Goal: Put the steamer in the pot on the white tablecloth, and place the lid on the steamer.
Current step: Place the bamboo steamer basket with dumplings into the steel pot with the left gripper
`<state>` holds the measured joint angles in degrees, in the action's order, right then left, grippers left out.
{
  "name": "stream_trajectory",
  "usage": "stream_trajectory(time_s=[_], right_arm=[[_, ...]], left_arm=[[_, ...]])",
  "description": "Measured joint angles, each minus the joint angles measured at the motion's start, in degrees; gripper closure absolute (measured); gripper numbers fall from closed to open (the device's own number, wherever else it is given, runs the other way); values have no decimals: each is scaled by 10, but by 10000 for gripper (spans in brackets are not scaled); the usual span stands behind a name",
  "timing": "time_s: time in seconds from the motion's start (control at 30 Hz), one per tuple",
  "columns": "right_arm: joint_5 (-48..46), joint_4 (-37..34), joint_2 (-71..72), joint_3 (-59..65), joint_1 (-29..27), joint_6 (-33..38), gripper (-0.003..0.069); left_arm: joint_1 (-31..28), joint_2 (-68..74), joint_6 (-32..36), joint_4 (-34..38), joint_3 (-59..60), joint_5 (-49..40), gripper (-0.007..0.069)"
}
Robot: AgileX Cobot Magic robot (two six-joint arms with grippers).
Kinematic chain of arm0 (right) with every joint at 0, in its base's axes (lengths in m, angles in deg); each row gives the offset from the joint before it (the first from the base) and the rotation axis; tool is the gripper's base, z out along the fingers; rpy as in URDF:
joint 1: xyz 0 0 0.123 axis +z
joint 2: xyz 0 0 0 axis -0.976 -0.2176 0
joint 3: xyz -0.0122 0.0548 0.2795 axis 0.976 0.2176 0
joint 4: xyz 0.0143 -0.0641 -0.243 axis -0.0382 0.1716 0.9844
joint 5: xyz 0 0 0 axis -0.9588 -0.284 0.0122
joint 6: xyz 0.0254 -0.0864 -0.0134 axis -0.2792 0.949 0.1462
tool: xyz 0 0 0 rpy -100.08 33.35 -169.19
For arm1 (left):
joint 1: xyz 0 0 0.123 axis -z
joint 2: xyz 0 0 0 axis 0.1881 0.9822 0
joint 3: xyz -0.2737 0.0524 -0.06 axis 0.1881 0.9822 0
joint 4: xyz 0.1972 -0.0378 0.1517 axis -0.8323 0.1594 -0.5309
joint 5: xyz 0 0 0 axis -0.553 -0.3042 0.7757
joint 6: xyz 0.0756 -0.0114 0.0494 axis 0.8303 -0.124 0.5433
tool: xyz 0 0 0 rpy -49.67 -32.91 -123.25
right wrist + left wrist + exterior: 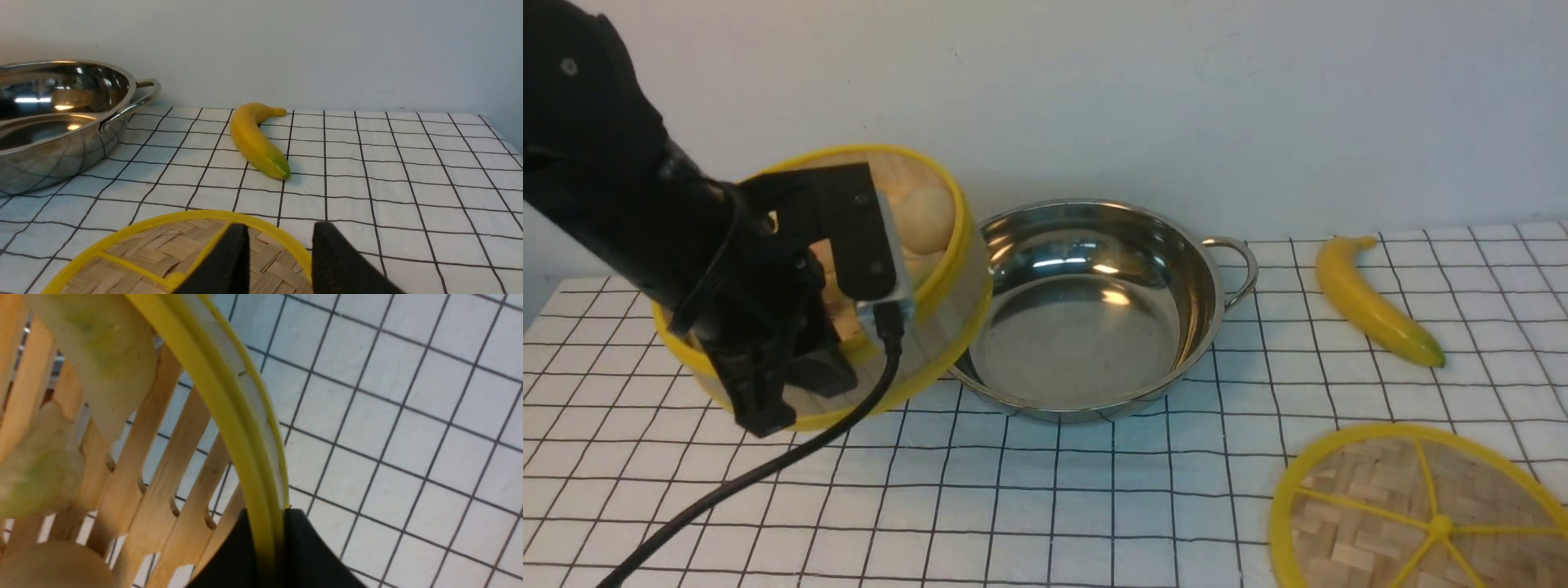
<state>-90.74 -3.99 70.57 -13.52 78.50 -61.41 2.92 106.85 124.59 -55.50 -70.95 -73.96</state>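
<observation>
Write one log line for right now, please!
left gripper: shut on steamer rim, tilted beside pot | right gripper: open by lid | pot: empty

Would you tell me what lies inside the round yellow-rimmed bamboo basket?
The round bamboo basket holds pale buns on a slatted floor; the black arm covers much of the inside, so their count is unclear.

steamer yellow-rimmed | pot silver | tablecloth white, black grid | banana yellow | lid yellow-rimmed
</observation>
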Motion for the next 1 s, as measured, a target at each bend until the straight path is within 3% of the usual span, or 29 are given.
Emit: stream_trajectory(time_s=[0.37,0.5,0.8,1.0], right_arm=[[0,0,0,0,0,0,416],[0,0,0,0,0,0,416],[0,0,0,0,0,0,416],[0,0,0,0,0,0,416]], left_arm=[[81,190,-6,-9,-210,-1,581],[110,253,23,-16,-273,0,581],[123,315,61,-58,-288,0,581],[123,344,67,-49,-289,1,581]])
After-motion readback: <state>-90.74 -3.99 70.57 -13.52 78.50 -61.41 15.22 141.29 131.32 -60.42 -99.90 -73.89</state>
